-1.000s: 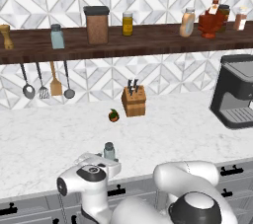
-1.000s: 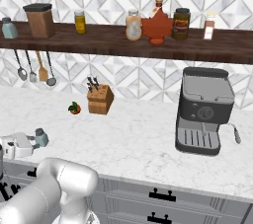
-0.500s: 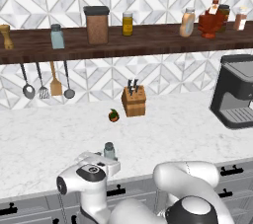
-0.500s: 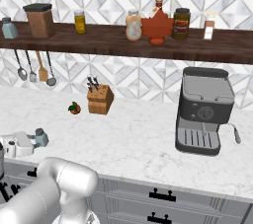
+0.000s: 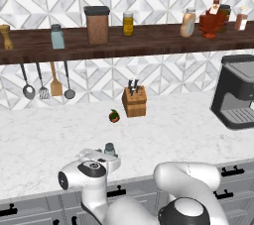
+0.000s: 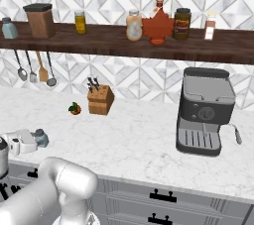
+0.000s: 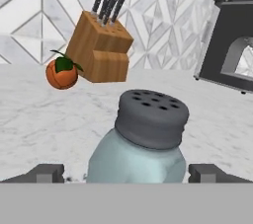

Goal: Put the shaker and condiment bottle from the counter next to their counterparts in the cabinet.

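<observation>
The bench [image 5: 44, 144] carries the shaker [image 5: 109, 148] near its front edge, upright, well in front of the knife block [image 5: 134, 101] and the small orange fruit [image 5: 114, 116]. Up on the shelf [image 5: 149, 40] its twin shaker [image 5: 57, 36] stands toward the left; the peach bottle [image 5: 187, 23] already sits by the red bottle [image 5: 212, 18].

The fingers [image 7: 127, 173] are spread fully wide, one on each side of the shaker's glass body, holding nothing yet. To grip well, I would judge it best to close on the glass below the cap, centred, and squeeze evenly so it does not tip before lifting.

Against the earlier frames only the arm has visibly shifted, slightly down around the shaker: shaker and camera sit as they did.
</observation>
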You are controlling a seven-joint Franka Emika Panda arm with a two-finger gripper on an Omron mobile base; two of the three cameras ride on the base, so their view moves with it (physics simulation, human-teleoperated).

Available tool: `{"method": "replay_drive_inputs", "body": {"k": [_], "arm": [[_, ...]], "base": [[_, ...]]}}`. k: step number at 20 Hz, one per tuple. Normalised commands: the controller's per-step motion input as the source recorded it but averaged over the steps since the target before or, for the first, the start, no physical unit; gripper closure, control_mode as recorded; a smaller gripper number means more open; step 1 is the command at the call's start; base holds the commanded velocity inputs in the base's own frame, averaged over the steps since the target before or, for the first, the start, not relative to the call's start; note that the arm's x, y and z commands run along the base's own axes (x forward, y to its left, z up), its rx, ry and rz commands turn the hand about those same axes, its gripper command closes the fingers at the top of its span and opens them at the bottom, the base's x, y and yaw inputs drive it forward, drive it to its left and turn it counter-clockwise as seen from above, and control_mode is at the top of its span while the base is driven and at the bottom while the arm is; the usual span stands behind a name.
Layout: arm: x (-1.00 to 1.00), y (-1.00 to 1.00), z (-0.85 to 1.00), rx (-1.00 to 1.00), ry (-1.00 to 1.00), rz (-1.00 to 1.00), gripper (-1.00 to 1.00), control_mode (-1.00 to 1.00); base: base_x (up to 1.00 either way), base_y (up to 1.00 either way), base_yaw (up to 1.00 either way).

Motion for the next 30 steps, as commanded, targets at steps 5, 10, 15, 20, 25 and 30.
{"method": "replay_drive_inputs", "body": {"k": [5, 10, 15, 20, 25, 30], "arm": [[0.0, -0.19, -0.04, 0.0, -0.01, 0.03, -1.0, -1.0], [0.0, -0.26, -0.19, 0.0, 0.0, 0.01, 1.0, -1.0], [0.02, -0.02, -0.26, 0.0, 0.02, 0.0, 1.0, -1.0], [0.27, 0.0, 0.55, -0.01, 0.04, 0.03, 1.0, -1.0], [0.0, 0.0, 0.93, -0.03, 0.0, 0.13, 1.0, -1.0], [0.08, 0.0, 0.94, 0.0, 0.11, 0.13, 1.0, -1.0]], "base": [[0.0, 0.0, 0.0], [0.0, 0.0, 0.0], [0.0, 0.0, 0.0], [0.0, 0.0, 0.0], [0.0, 0.0, 0.0], [0.0, 0.0, 0.0]]}}
